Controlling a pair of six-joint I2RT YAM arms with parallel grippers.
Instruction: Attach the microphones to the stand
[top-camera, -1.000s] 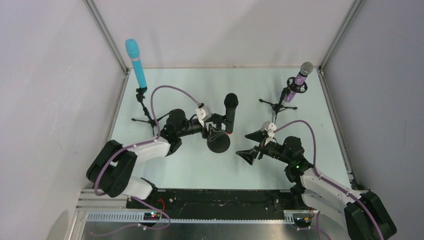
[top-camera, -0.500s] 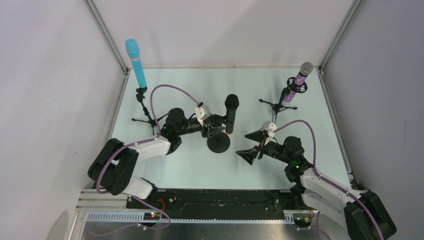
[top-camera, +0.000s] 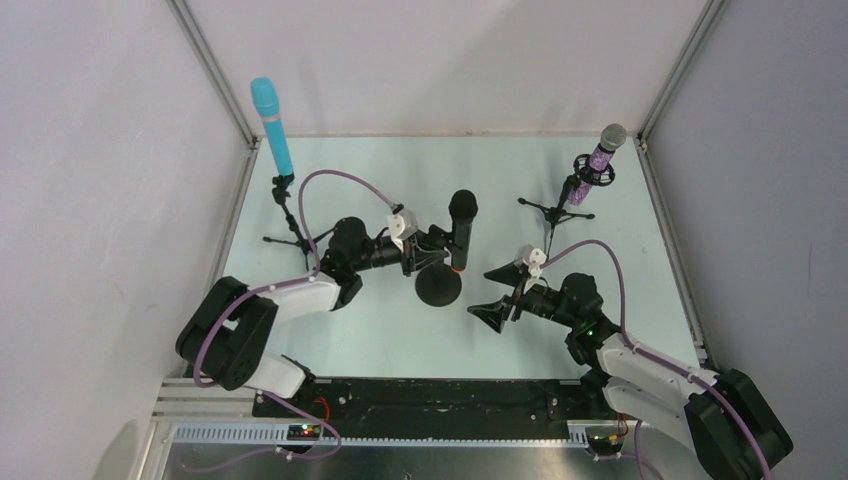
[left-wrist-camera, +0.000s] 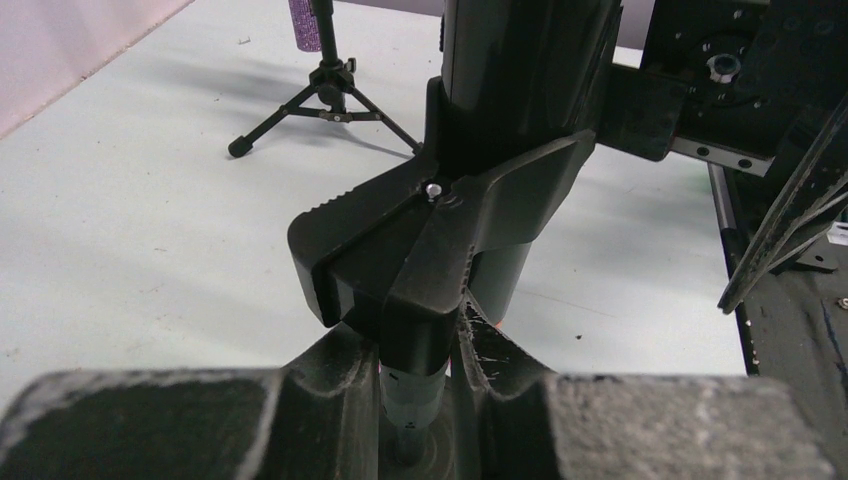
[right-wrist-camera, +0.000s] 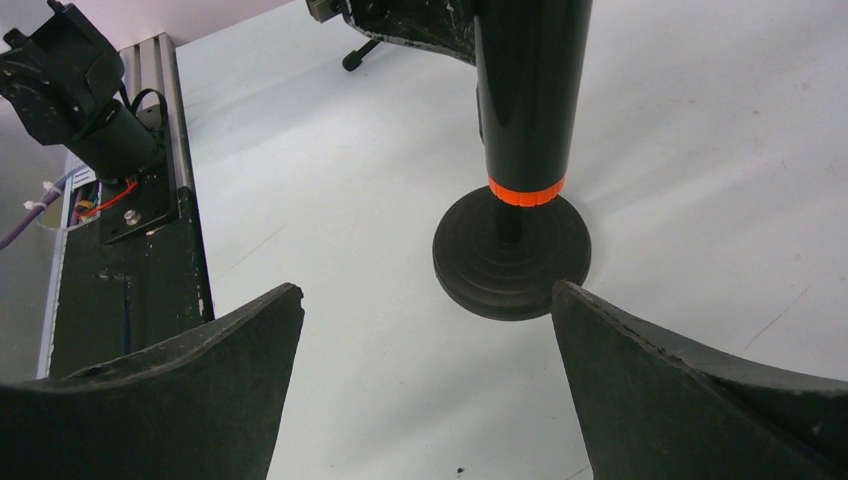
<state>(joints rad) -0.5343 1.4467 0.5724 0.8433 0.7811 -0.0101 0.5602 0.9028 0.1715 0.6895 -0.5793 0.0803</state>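
The pale green surface (top-camera: 380, 330) carries three stands, each with a microphone seated in it, so the task looks close to done. The left tool (top-camera: 425, 252) is clenched tight on the lower tail of the black spring clip (left-wrist-camera: 440, 240) at the centre stand. The right tool (top-camera: 480, 290) is released, its fingers spread wide and facing that stand from near by without touching it.

The round black weighted base (right-wrist-camera: 512, 265) sits flat mid-surface. From it rises the long black stick microphone (top-camera: 461, 225), upright, with the clip around its barrel. On the far left, a black tripod (top-camera: 290, 225) holds the light blue microphone (top-camera: 272, 125). On the far right, a second tripod (top-camera: 560, 210) holds the purple glittery microphone with a silver grille (top-camera: 605, 150).

The black microphone's glossy barrel looks rigid and slippery, and the tall assembly is probably top-heavy. A hold on the mid-barrel, above the narrow orange ring (right-wrist-camera: 525, 190), seems safest, avoiding the grille.
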